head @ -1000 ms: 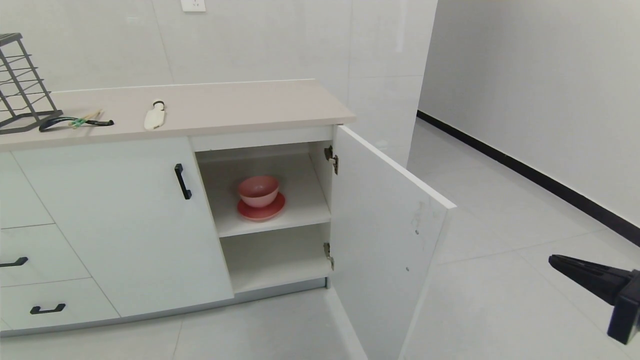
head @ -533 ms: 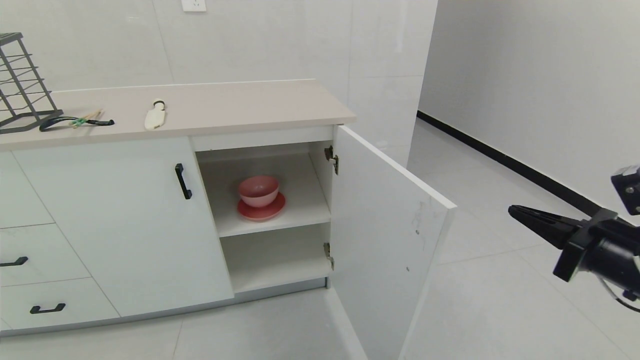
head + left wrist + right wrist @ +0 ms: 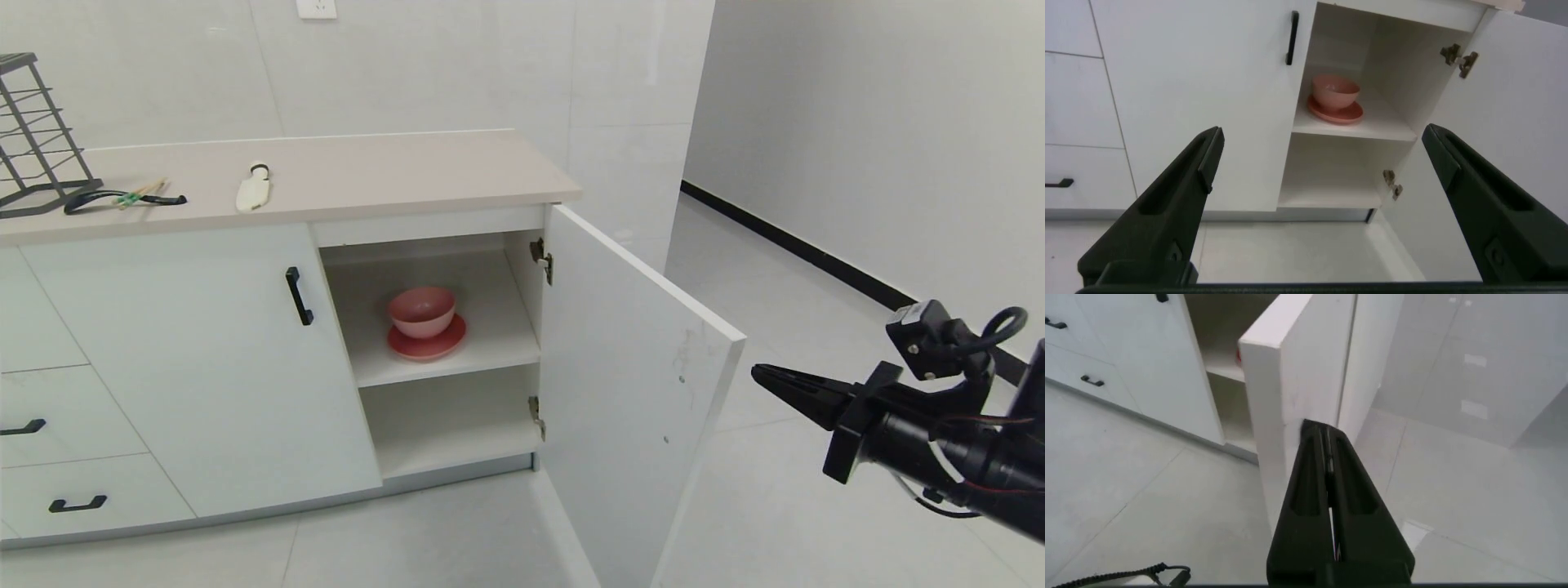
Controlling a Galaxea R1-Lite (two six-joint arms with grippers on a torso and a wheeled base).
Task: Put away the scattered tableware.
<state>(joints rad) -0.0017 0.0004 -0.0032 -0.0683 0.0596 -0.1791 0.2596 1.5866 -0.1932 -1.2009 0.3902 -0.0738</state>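
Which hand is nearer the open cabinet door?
Right. The right hand points at the free edge of the open door, close beside it; the left hand sits back, facing the cabinet.

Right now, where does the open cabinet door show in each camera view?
Head view: open door right of the cabinet opening, its free edge near the right end effector.
Left wrist view: open door beside the compartment holding the pink bowl.
Right wrist view: open door edge-on, just ahead of the right end effector.
Shared landmark: middle shelf.
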